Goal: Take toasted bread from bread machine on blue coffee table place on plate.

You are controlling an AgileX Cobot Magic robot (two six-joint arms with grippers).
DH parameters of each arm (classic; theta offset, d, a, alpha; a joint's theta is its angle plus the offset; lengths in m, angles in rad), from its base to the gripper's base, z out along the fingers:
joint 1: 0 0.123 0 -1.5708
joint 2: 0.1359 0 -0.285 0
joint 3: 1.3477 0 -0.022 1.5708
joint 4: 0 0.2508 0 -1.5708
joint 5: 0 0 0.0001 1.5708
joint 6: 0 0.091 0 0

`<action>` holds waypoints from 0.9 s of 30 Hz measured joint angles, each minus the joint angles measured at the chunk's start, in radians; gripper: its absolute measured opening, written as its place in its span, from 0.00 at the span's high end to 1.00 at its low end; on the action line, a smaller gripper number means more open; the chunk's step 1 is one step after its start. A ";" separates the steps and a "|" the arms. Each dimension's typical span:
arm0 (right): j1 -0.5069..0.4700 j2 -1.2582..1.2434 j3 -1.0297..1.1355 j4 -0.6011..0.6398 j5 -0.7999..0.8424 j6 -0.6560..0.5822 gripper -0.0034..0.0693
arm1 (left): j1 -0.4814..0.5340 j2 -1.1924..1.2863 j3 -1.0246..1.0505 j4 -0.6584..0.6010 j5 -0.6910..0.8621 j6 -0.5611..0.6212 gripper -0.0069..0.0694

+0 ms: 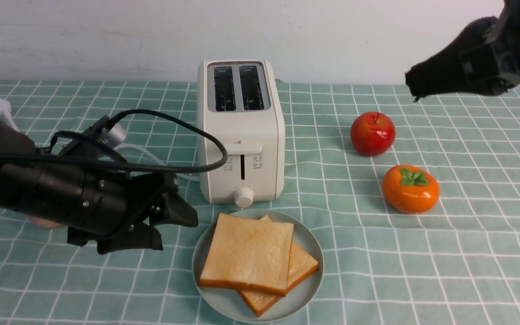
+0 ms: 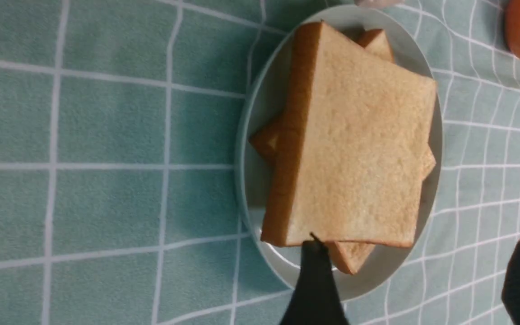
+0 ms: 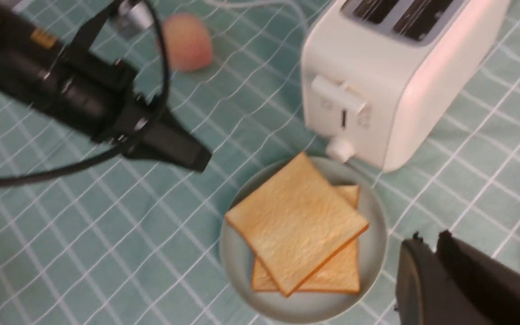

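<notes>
Two slices of toasted bread lie stacked on the plate (image 1: 224, 301): the top slice (image 1: 248, 253) is skewed over the lower one (image 1: 304, 266). The plate sits on the blue coffee table (image 1: 467, 253), just in front of the bread machine (image 1: 242, 135), whose two slots are empty. My left gripper (image 1: 176, 231) hovers open just left of the plate and holds nothing. In the left wrist view its fingers (image 2: 314, 271) stand wide apart near the top slice (image 2: 355, 149). My right gripper (image 1: 415, 85) is shut and empty, raised high at the far right.
A red apple (image 1: 373, 133) and an orange persimmon (image 1: 410, 188) sit right of the toaster. A pinkish peach (image 3: 187, 41) lies behind my left arm. The toaster's white cord (image 1: 151, 155) runs left across the cloth. A white wall closes the far edge.
</notes>
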State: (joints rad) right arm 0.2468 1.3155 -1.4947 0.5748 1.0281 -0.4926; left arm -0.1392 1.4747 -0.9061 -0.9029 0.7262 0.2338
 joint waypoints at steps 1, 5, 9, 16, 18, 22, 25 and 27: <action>0.000 0.000 0.000 -0.041 -0.014 0.040 0.91 | 0.000 0.000 0.000 -0.018 0.007 0.015 0.29; 0.000 0.002 0.001 -0.262 -0.016 0.305 0.93 | 0.000 0.000 0.000 -0.125 0.035 0.092 0.45; -0.001 -0.007 0.002 -0.360 0.019 0.527 0.93 | 0.000 0.000 0.000 -0.176 0.104 0.149 0.64; -0.001 -0.143 0.118 -0.378 -0.198 0.555 0.92 | 0.000 -0.022 0.007 -0.184 0.183 0.172 0.87; -0.001 -0.199 0.194 -0.378 -0.307 0.555 0.92 | 0.000 -0.035 0.019 -0.188 0.194 0.172 0.90; -0.001 -0.364 0.512 -0.353 -0.758 0.617 0.92 | 0.000 -0.117 0.055 -0.185 0.256 0.137 0.92; -0.001 -0.420 0.639 -0.330 -0.917 0.652 0.92 | 0.000 -0.179 0.059 -0.157 0.305 0.087 0.92; -0.001 -0.469 0.765 -0.321 -1.028 0.668 0.91 | 0.000 -0.251 0.059 -0.109 0.341 0.055 0.92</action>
State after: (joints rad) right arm 0.2456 0.8464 -0.7293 0.2539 0.0000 0.1754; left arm -0.1392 1.2234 -0.8466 -1.0117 1.0668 0.2889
